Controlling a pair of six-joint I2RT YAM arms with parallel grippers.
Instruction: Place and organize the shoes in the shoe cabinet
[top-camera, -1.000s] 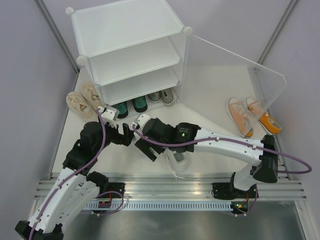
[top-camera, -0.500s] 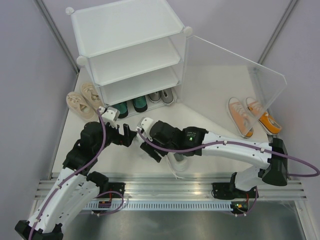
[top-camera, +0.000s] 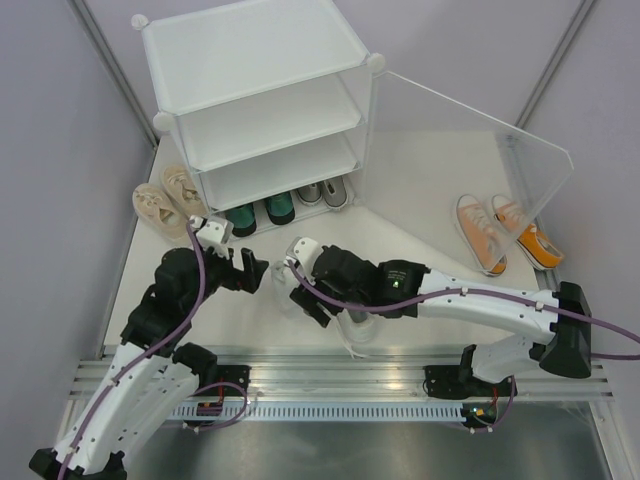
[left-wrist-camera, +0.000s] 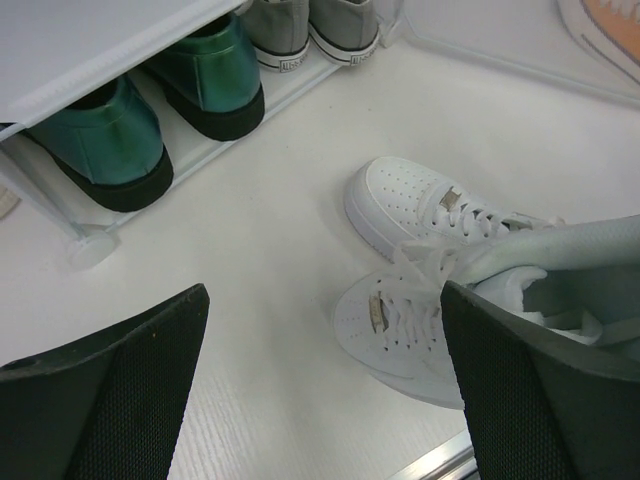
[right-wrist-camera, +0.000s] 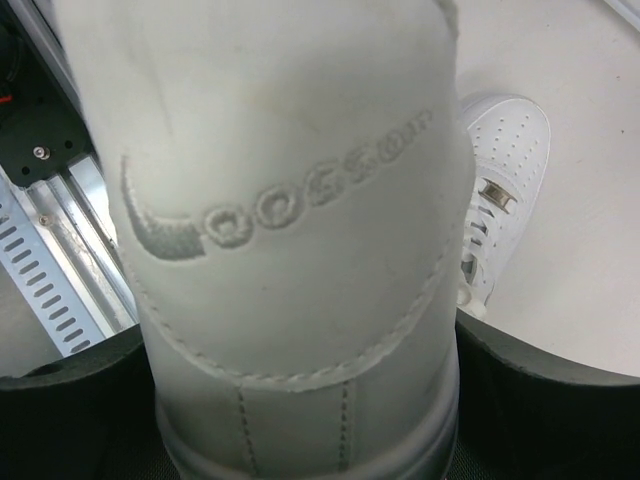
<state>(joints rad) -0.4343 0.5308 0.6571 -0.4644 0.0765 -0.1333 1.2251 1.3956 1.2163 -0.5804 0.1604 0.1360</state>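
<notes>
White sneaker (right-wrist-camera: 300, 230): heel pinched between the fingers of the right claw (top-camera: 293, 283), toe on the bench (left-wrist-camera: 250, 260) at 6 o'clock from the shoe cabinet (top-camera: 250, 60), mate (left-wrist-camera: 420, 205) just beside it. Right arm stretched low toward 9 o'clock. Left claw (left-wrist-camera: 320, 400) gapes wide at the pair's 9 o'clock, arm bent, holding nothing.

A robotics lab cell. Plain grey partition walls (top-camera: 50, 150) stand beyond and to either side of the right gripper (top-camera: 297, 285). On its near side, slotted aluminium rails (top-camera: 300, 380) carry the arm bases (top-camera: 465, 385), and purple cables (top-camera: 204, 265) run along the arms.
</notes>
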